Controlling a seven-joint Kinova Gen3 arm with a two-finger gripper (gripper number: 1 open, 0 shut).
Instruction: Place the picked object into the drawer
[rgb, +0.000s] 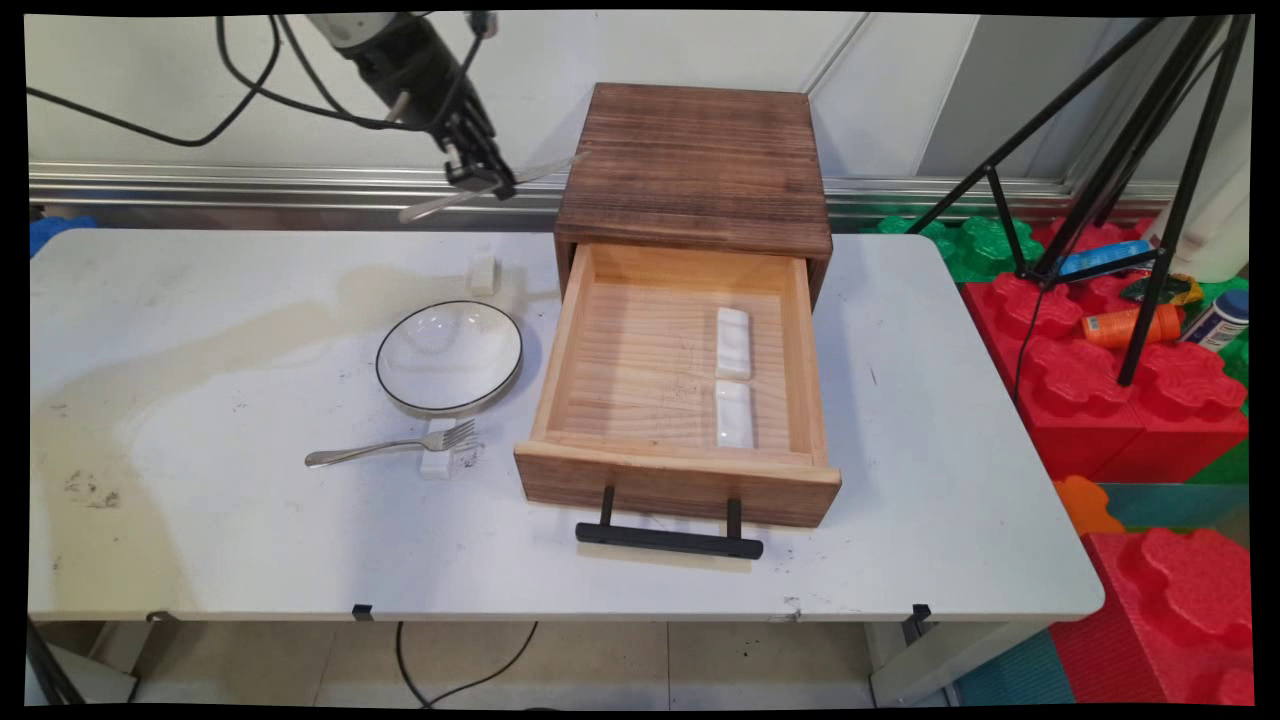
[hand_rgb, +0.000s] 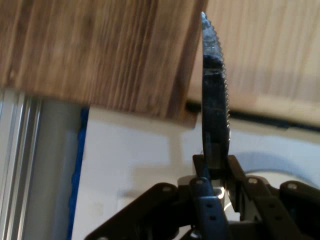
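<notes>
The gripper (rgb: 482, 178), raised above the table's (rgb: 950, 480) far edge, is clamped on a serrated knife (rgb: 490, 190) held flat, its tip beside the wooden cabinet (rgb: 697, 165). Risk: the blade could strike the cabinet top; a thin grip may let it pivot or drop toward the plate (rgb: 449, 356).

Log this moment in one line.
black two-finger gripper: shut on silver serrated table knife | raised left of dark wooden drawer box | light wooden drawer: open

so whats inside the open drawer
Two white rests lie end to end on the drawer floor, right of centre. The floor just behind its front panel is hidden.
</notes>
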